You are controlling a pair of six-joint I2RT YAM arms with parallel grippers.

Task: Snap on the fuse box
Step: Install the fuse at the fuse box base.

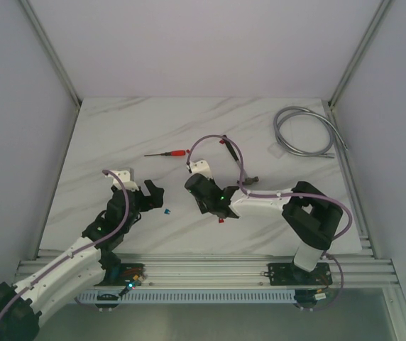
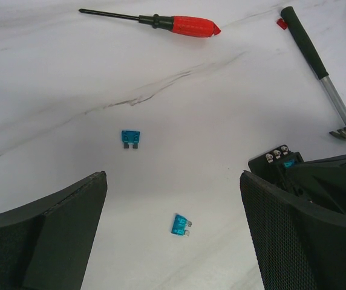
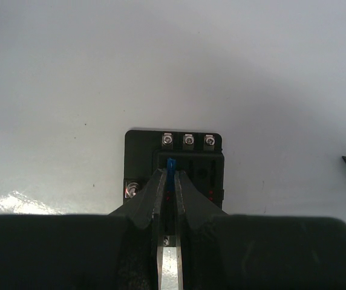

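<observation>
Over the fuse box (image 3: 143, 145), my right gripper (image 3: 171, 176) pinches a blue fuse (image 3: 171, 164), seemingly not yet seated; left gripper (image 2: 172, 181) spread, loose fuses (image 2: 130, 138) to go.

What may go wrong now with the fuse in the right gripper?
1. The right gripper pinches the blue fuse only at its tips; it may tilt or miss its slot in the fuse box.
2. The left gripper is open, holding nothing, so the fuse box may slide when pushed.

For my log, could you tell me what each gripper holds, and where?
The right gripper pinches a blue fuse by its body, tip showing, over the fuse box; the left gripper is open, empty.
</observation>
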